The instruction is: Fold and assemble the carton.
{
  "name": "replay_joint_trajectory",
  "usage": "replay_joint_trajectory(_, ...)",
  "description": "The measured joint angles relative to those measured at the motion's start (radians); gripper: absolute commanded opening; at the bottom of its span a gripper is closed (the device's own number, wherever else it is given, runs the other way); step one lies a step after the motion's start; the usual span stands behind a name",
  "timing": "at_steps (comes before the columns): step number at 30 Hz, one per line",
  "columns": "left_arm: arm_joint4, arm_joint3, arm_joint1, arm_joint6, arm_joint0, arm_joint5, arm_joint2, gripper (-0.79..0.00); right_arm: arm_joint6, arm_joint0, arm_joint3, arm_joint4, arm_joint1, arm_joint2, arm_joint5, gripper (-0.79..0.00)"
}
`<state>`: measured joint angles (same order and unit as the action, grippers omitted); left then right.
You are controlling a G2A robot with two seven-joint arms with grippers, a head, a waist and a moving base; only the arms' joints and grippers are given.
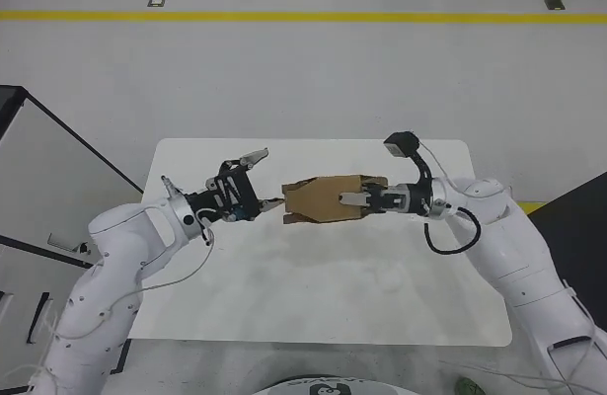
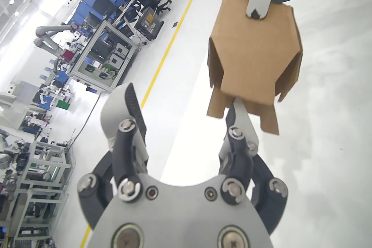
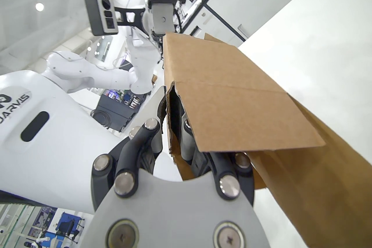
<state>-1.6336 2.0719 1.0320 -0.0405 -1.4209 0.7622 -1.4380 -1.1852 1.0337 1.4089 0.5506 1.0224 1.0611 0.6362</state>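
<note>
Holding the carton [image 1: 323, 200] up off the desk [image 1: 333, 296], roughly over its middle, I have the right gripper [image 1: 357, 198] at one end, and in its wrist view the fingers [image 3: 161, 115] are clamped on a side wall of the carton [image 3: 232, 98], one outside and one inside the open mouth. The left gripper [image 1: 265, 181] sits at the opposite end with its fingers spread wide apart; one fingertip [image 2: 234, 105] is right at the loose flaps of the carton [image 2: 255, 51], though I cannot tell whether it actually touches them. As I judge it, the body is already opened out from flat into a tube, somewhat skewed rather than square. The flaps at the left end hang free and unfolded, and a flap at the right end also stands open, so squaring the body and folding and closing both ends is what remains.
</note>
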Motion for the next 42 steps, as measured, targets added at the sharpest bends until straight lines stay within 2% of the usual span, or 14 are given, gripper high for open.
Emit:
replay_joint_trajectory(8, 0.053, 0.011, -0.007, -0.002, -0.049, -0.012, -0.069, 0.0, -0.021, 0.036, 0.023, 0.192, -0.012, 0.043, -0.022, -0.785)
replay_joint_trajectory(18, 0.051, 0.023, -0.007, 0.013, -0.055, -0.02, -0.07, 0.0, -0.007, 0.05, 0.034, 0.205, -0.011, 0.045, -0.035, -0.785)
replay_joint_trajectory(21, 0.061, 0.018, -0.01, 0.028, -0.069, -0.009, -0.084, 0.0, -0.047, 0.066, 0.053, 0.251, -0.008, 0.046, -0.048, -0.785)
replay_joint_trajectory(25, 0.106, 0.016, -0.015, 0.058, -0.088, 0.024, -0.122, 0.0, -0.121, 0.065, 0.057, 0.411, -0.002, 0.049, -0.123, -0.785)
replay_joint_trajectory(31, 0.155, 0.021, -0.02, 0.069, -0.116, 0.048, -0.168, 0.0, -0.227, 0.041, 0.019, 0.549, 0.028, 0.046, -0.227, -0.785)
replay_joint_trajectory(35, 0.145, 0.041, -0.024, 0.067, -0.127, 0.06, -0.185, 0.0, -0.276, 0.028, -0.02, 0.583, 0.051, 0.036, -0.277, -0.785)
replay_joint_trajectory(42, 0.142, 0.043, -0.024, 0.066, -0.127, 0.06, -0.185, 0.0, -0.275, 0.028, -0.02, 0.582, 0.051, 0.036, -0.276, -0.785)
